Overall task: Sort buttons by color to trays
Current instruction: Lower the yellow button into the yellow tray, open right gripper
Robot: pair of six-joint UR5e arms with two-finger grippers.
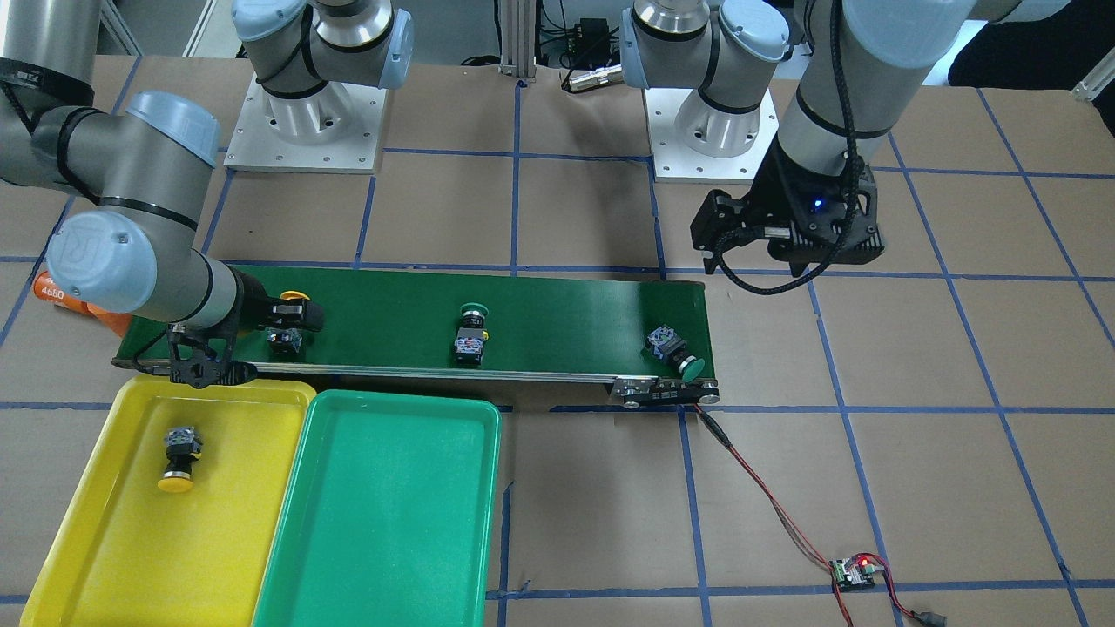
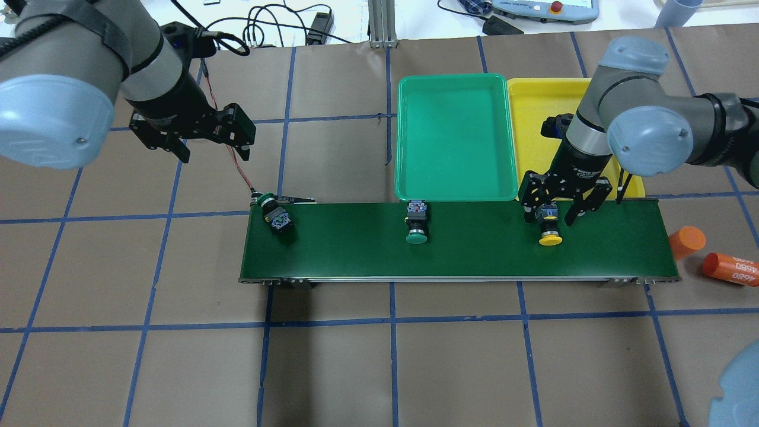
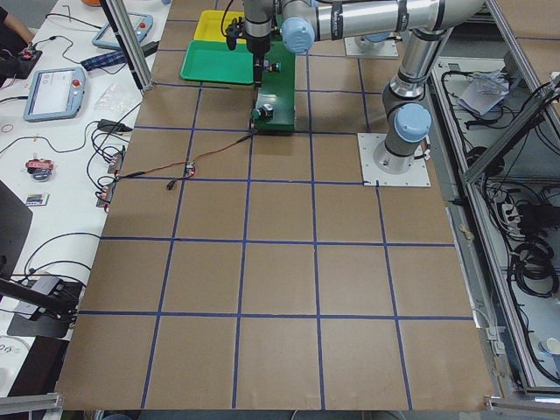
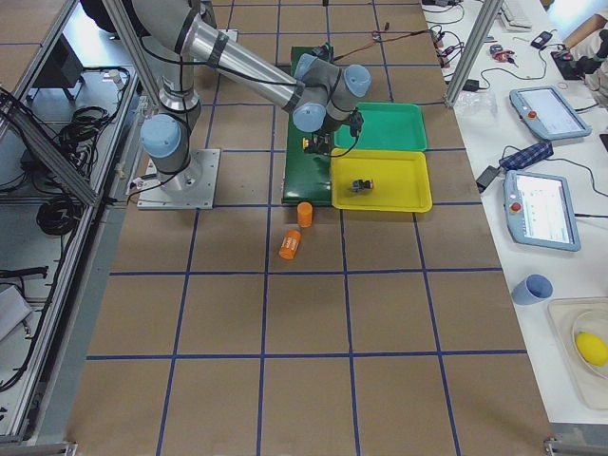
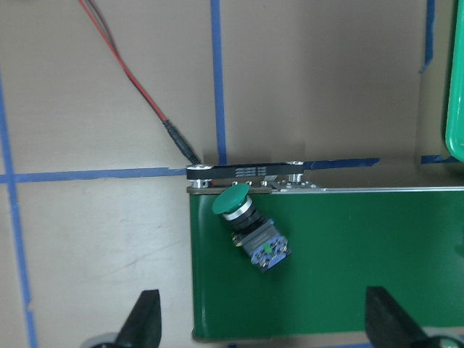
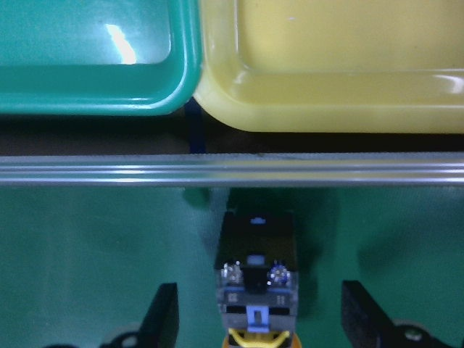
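A yellow button (image 1: 179, 457) lies in the yellow tray (image 1: 87, 540). The green tray (image 1: 392, 540) beside it holds nothing. On the dark-green conveyor belt (image 1: 557, 313) lie a second yellow button (image 2: 549, 228) and two green buttons, one mid-belt (image 2: 417, 225) and one at the belt's end (image 2: 276, 216). My right gripper (image 2: 550, 216) is open and low over the belt. Its fingers (image 6: 163, 319) stand on either side of the yellow button (image 6: 257, 290) with gaps. My left gripper (image 5: 264, 326) is open and empty, above the green button at the belt's end (image 5: 250, 228).
Two orange cylinders (image 2: 686, 242) (image 2: 730, 268) lie on the table past the belt's right end. A red-black cable (image 1: 766, 488) runs from the belt's motor end to a small circuit board (image 1: 854, 570). Both trays sit against the belt's far side.
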